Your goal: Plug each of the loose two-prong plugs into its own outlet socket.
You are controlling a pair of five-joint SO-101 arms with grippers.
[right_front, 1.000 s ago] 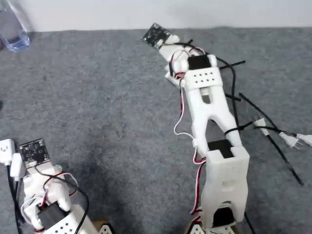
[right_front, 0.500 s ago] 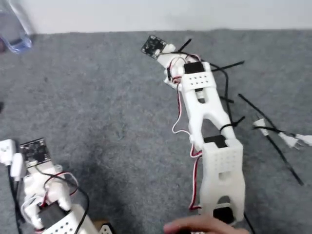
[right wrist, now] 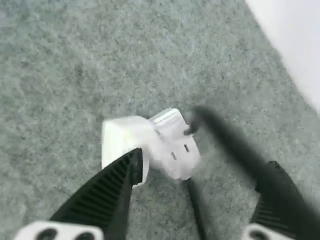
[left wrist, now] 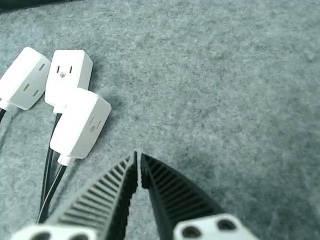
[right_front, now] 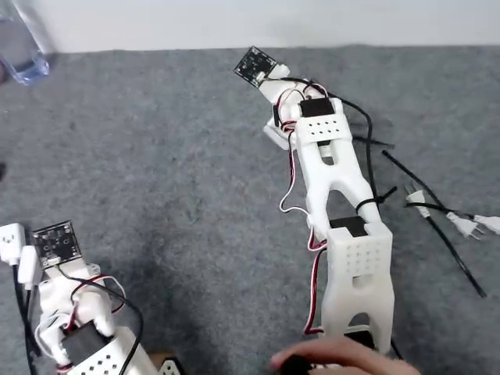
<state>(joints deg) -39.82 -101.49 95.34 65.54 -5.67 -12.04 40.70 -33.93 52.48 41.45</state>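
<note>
Risk: closing the right hand [right wrist: 202,162] here may pinch the black cord [right wrist: 225,137] instead of the socket block [right wrist: 167,142], or skid the block aside, since the cord crosses the gap.
Right hand: fingers wide apart, empty; the block lies by one fingertip, and whether they touch is unclear.
Left hand [left wrist: 139,159]: fingers together, empty; three outlet sockets [left wrist: 67,75] lie just beyond.
Loose plugs [right_front: 467,226]: on the bench [right_front: 156,156], well apart from both hands.

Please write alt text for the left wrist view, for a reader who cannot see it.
Three white outlet sockets on black cords lie close together on grey carpet. The left hand, its black ridged fingers shut and empty, is beside the nearest socket.
</note>
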